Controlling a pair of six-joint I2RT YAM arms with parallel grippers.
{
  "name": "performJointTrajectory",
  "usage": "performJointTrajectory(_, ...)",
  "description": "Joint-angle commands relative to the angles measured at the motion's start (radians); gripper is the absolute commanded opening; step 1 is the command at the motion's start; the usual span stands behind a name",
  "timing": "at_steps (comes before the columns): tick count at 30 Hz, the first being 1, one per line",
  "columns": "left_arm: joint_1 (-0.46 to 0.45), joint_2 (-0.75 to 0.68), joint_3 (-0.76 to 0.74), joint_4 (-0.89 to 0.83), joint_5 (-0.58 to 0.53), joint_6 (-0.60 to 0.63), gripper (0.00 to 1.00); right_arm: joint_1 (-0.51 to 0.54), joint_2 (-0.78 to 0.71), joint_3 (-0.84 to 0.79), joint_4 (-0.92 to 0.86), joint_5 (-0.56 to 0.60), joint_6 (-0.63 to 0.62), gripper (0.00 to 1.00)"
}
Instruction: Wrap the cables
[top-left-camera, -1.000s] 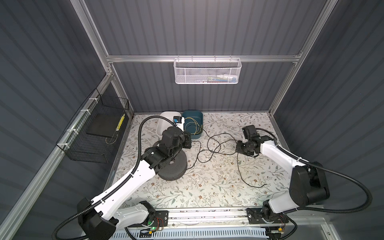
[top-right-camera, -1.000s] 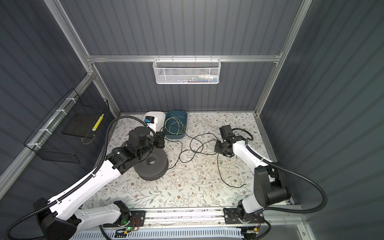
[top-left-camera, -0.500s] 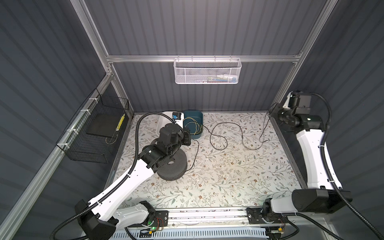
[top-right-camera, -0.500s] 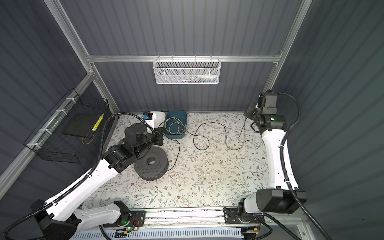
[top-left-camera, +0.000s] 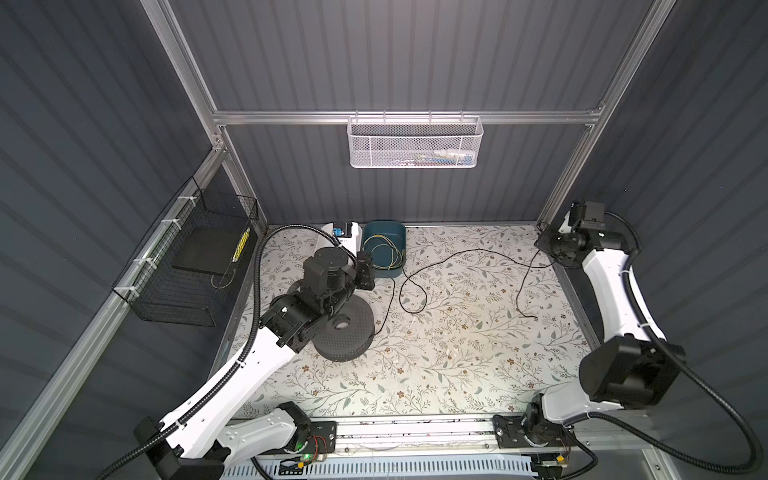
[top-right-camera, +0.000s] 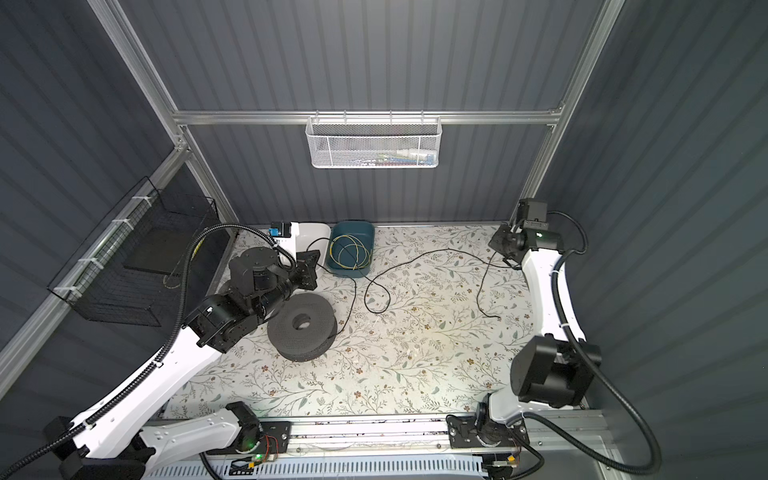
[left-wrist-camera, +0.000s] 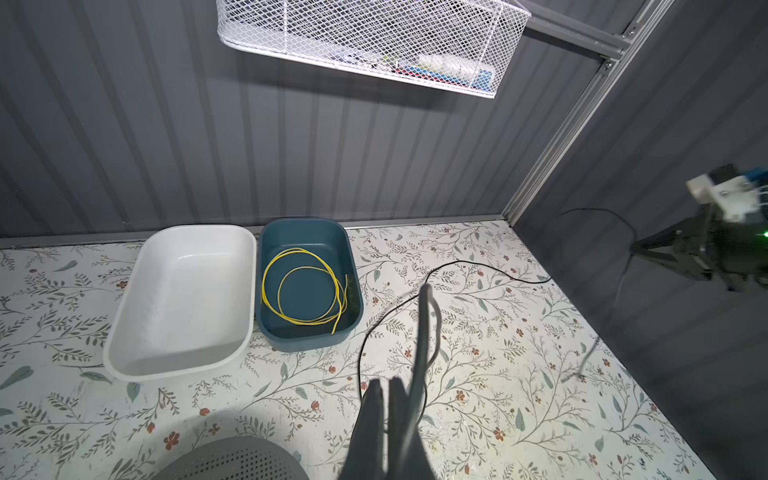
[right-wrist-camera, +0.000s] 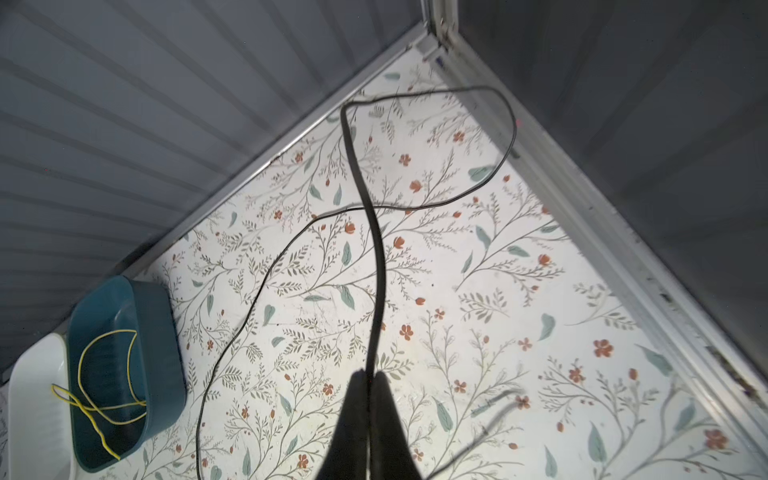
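Right wrist view: right gripper (right-wrist-camera: 369, 376), clenched on black wire (right-wrist-camera: 380, 257), has swung from the middle to the far corner; left gripper (left-wrist-camera: 386, 384) pinches its other stretch. Slack drawn across table (top-left-camera: 457, 353), seemingly ready for winding.

At the back left of the table (top-left-camera: 457, 353), the left tub (left-wrist-camera: 178, 291) stands just beside the right tub (left-wrist-camera: 307, 338), which holds a coiled wire (left-wrist-camera: 305, 249); a disc (top-left-camera: 357, 336) sits in front of them. A long wire (right-wrist-camera: 379, 257) trails from beside the disc across the table to the right gripper (right-wrist-camera: 368, 378) at the back right corner. A basket (top-left-camera: 374, 149) hangs on the rear wall.
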Motion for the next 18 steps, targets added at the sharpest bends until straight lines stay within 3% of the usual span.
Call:
performJointTrajectory(1, 0.007, 0.007, -0.018, 0.022, 0.038, -0.022, 0.0, 0.01, 0.047, 0.038, 0.013, -0.115, -0.009, 0.01)
performJointTrajectory(4, 0.006, 0.013, -0.031, 0.038, 0.05, -0.036, 0.0, 0.018, 0.1, 0.065, 0.013, -0.165, -0.011, 0.13)
performJointTrajectory(6, 0.006, 0.017, -0.039, 0.041, 0.053, -0.04, 0.0, 0.022, 0.133, 0.082, 0.016, -0.217, -0.02, 0.48)
performJointTrajectory(7, 0.007, 0.019, -0.043, 0.041, 0.054, -0.04, 0.0, 0.028, 0.145, 0.093, 0.006, -0.229, -0.033, 0.54)
performJointTrajectory(12, 0.007, 0.029, -0.047, 0.046, 0.058, -0.029, 0.0, 0.047, 0.095, 0.029, 0.04, -0.225, -0.02, 0.59)
performJointTrajectory(18, 0.007, 0.054, -0.049, 0.065, 0.088, -0.026, 0.0, 0.074, -0.04, -0.169, 0.123, -0.243, 0.039, 0.57)
